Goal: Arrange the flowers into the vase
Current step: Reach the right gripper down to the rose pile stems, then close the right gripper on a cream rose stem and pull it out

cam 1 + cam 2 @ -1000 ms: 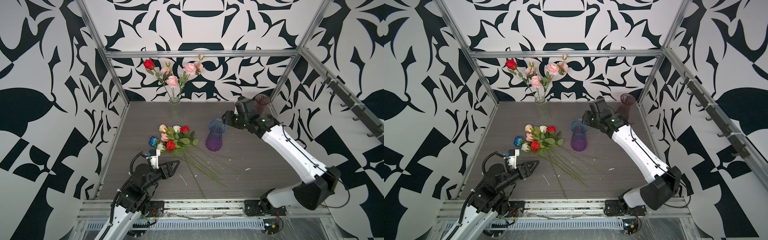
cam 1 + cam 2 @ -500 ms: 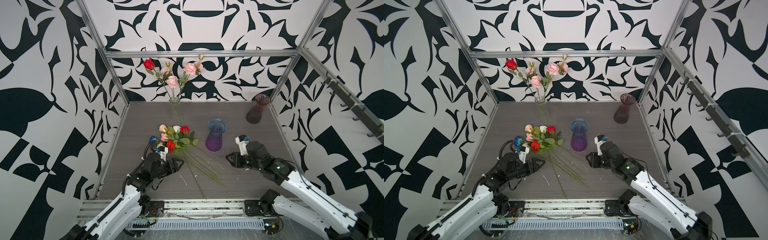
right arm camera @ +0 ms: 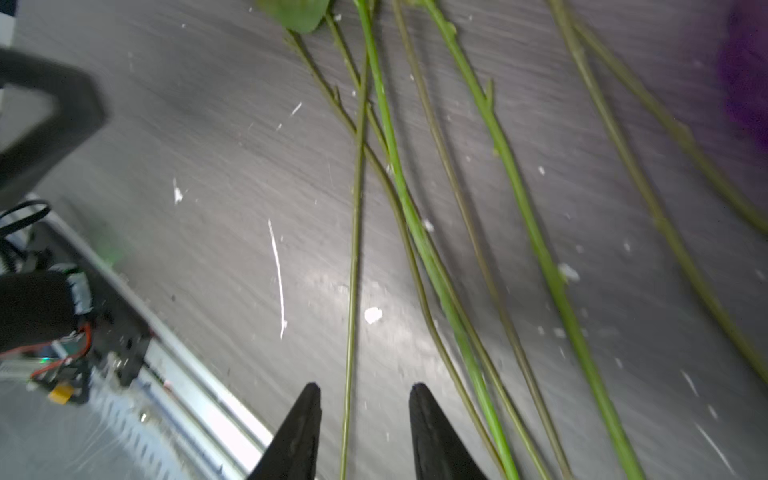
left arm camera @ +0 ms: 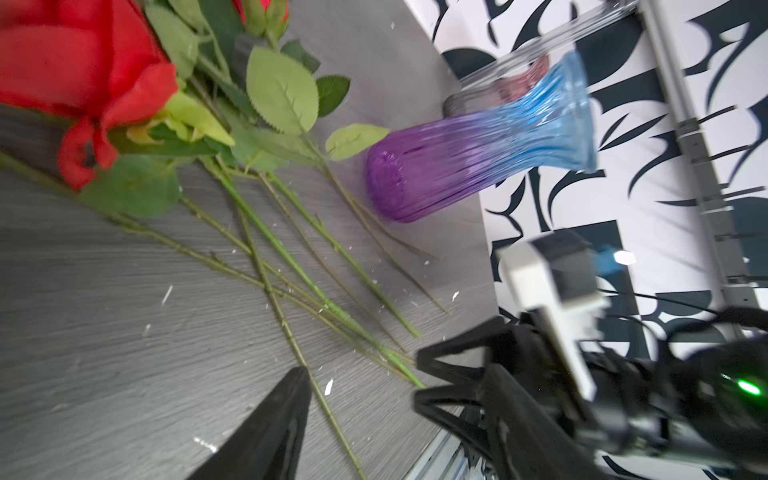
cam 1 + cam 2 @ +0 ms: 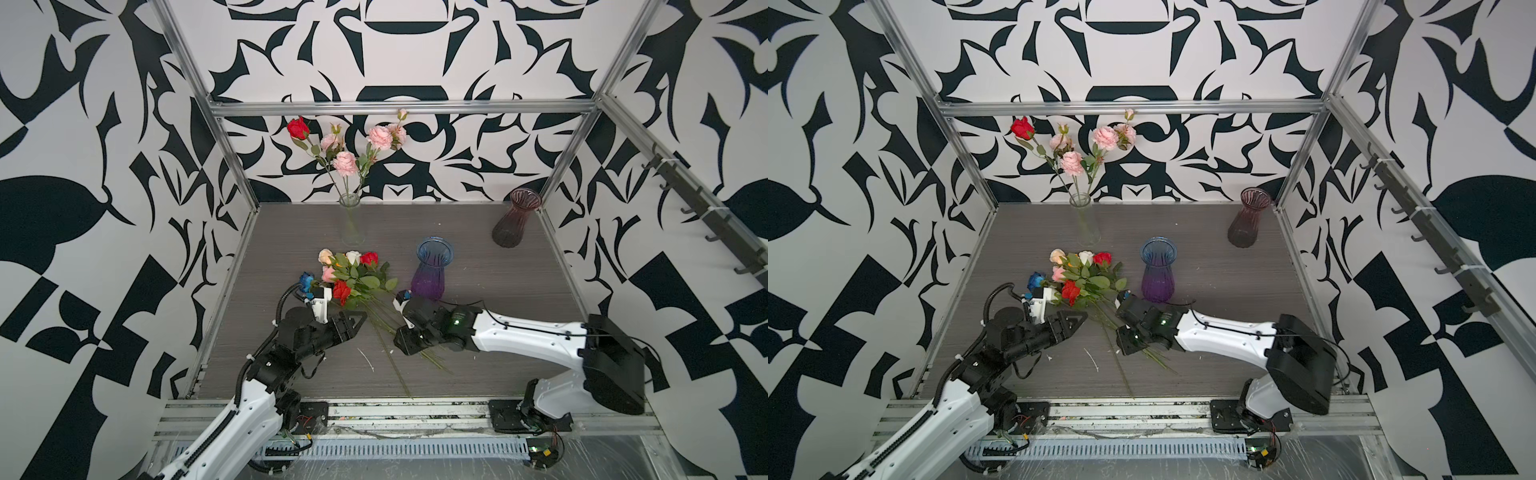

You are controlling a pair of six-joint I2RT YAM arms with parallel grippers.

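Flowers [image 5: 353,276] heaped mid-table, fanning toward front edge, right gripper [image 3: 365,397] parted astride thin stem [image 3: 354,232], left gripper [image 5: 360,324] spread, bare table [image 5: 498,270] at right.

Right end effector [image 3: 365,390] low, jaws parted; left end effector [image 5: 360,323] facing it, seemingly parted too.

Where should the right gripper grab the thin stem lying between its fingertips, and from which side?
Grip the thin stem on its bare lower stretch, past where it crosses the other stems, coming down from above. It lies flat and runs alone there, and the open right gripper is lined up over it.
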